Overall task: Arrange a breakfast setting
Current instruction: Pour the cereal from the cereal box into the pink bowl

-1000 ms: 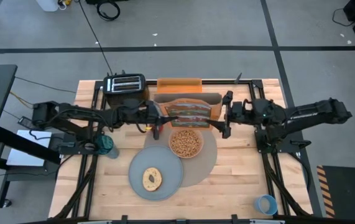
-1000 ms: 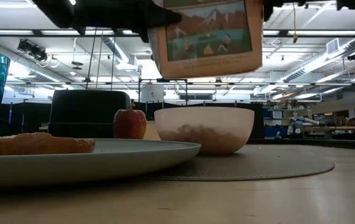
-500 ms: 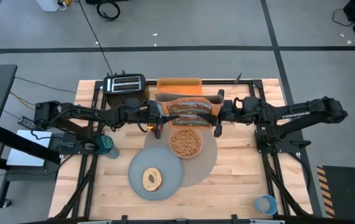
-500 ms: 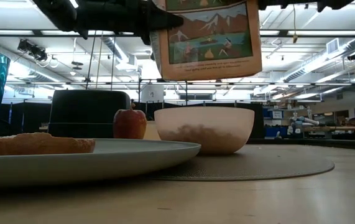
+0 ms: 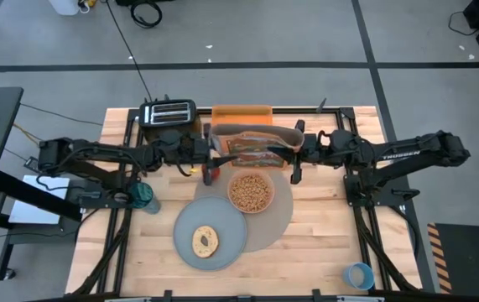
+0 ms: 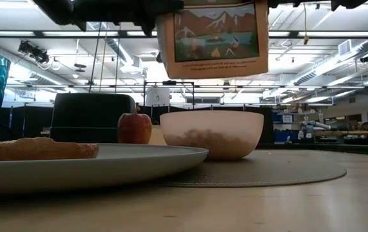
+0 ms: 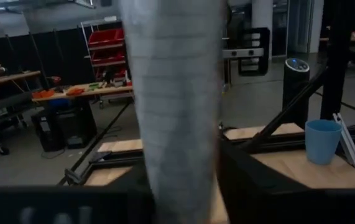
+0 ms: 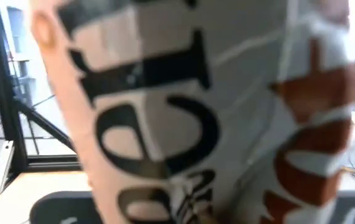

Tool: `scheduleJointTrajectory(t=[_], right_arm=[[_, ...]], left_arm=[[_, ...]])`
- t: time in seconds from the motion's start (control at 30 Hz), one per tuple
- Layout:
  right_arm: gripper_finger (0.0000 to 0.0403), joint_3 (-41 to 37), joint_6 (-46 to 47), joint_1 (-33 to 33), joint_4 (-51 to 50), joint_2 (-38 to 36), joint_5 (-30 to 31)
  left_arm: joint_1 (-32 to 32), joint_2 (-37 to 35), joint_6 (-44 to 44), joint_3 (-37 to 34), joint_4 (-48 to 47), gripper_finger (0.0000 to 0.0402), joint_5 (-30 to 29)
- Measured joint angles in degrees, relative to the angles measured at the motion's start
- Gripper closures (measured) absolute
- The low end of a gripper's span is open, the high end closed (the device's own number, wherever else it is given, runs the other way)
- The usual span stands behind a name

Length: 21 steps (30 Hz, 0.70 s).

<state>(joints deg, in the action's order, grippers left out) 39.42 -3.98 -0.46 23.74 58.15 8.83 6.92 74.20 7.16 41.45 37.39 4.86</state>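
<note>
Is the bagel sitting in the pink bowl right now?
No. In the high view the bagel lies on the grey plate, while the pink bowl holds cereal.

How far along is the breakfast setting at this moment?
Done: bagel on the grey plate, cereal in the pink bowl on the mat. In hand: both grippers, left and right, hold the cereal box above the bowl. Left: blue cup sits apart at the table's corner.

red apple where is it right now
In the low view the red apple sits on the table between the black toaster and the pale pink bowl.
</note>
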Motion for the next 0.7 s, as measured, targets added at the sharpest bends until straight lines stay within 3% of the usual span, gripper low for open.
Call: scheduleJointTrajectory(t=[0.2,0.43,0.7], right_arm=[[0.0391,-0.02,1.0,0.95,-8.22,-7.63,10.12],[0.039,0.0,2.27,2.59,-21.72,-17.56,36.12],[0.039,-6.59,15.63,2.23,-28.58,-18.49,68.93]], left_arm=[[0.04,-12.09,2.75,0.02,-19.37,0.0192,-5.49],[-1.08,-24.64,-1.62,-0.04,-39.45,0.0171,-7.45],[-7.11,-26.34,-2.6,-5.26,-39.85,0.0171,-7.38]])
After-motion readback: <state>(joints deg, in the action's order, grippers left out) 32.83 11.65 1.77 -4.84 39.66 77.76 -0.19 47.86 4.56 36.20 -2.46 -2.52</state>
